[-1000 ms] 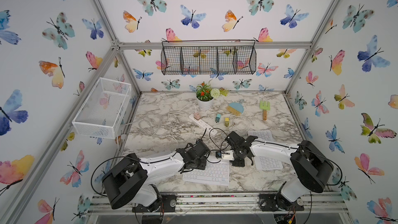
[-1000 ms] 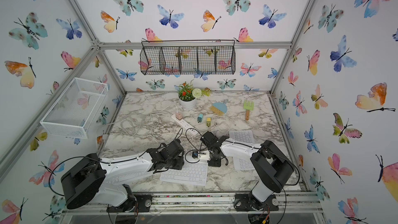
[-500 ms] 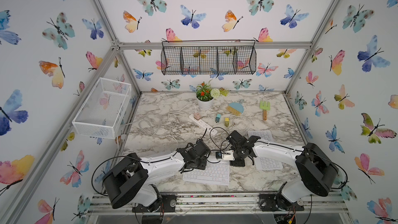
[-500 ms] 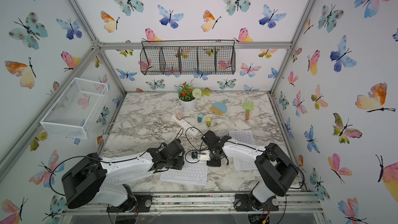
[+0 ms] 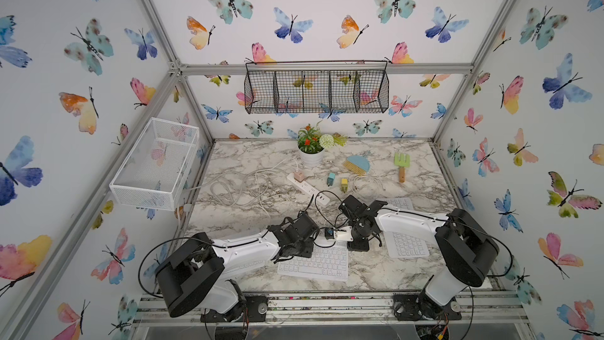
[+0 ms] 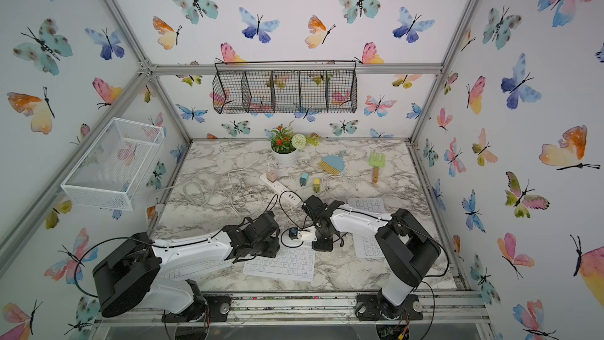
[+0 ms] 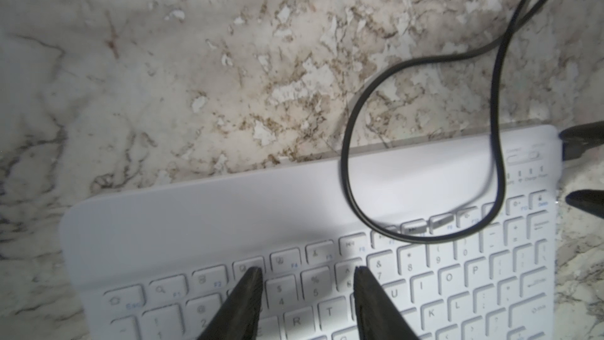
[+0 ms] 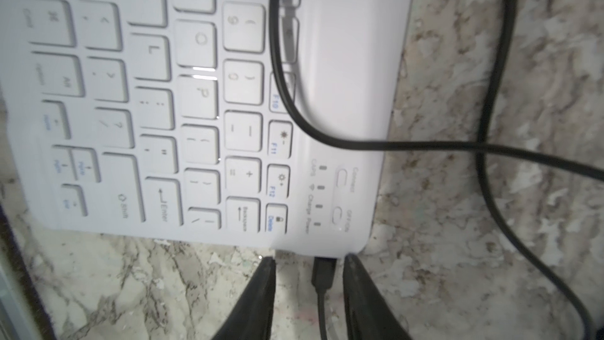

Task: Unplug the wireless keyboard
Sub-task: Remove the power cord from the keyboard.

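The wireless keyboard (image 5: 313, 261) lies flat at the near middle of the marble table (image 5: 376, 274), and a black cable (image 7: 346, 165) loops over its far right part. My left gripper (image 7: 307, 276) is spread, its tips over the number-row keys and nothing between them. My right gripper (image 8: 310, 260) stands released at the keyboard's right edge by the far corner, one finger on each side of the black plug (image 8: 323, 273), with a gap showing on both sides.

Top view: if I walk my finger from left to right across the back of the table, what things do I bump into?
white cables → flower pot → blue brush → green rake
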`<action>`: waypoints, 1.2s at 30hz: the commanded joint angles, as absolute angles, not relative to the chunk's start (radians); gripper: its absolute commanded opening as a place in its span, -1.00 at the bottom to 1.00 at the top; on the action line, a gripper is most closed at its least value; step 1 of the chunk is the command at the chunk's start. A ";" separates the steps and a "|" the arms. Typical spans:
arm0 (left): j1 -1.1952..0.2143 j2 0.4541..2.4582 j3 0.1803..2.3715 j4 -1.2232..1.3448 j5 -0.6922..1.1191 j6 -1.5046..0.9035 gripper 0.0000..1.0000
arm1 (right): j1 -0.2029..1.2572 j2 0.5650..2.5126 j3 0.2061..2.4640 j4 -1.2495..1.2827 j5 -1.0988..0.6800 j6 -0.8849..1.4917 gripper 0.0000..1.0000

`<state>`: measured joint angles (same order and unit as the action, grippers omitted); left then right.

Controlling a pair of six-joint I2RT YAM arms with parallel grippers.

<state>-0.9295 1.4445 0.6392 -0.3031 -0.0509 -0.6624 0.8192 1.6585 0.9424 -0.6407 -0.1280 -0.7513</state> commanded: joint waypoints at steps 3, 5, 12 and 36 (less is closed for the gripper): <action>-0.917 1.554 0.524 -0.408 -0.005 -0.667 -0.02 | 0.819 1.686 0.960 -0.691 -0.131 -0.735 -0.30; -0.918 1.554 0.523 -0.406 -0.005 -0.667 -0.02 | 0.819 1.705 0.964 -0.683 -0.135 -0.729 -0.36; -0.916 1.552 0.520 -0.400 -0.003 -0.670 -0.02 | 0.820 1.760 0.986 -0.666 -0.126 -0.688 -0.48; -0.904 1.546 0.492 -0.380 0.008 -0.677 -0.03 | 0.820 1.763 0.972 -0.665 -0.036 -0.561 -0.94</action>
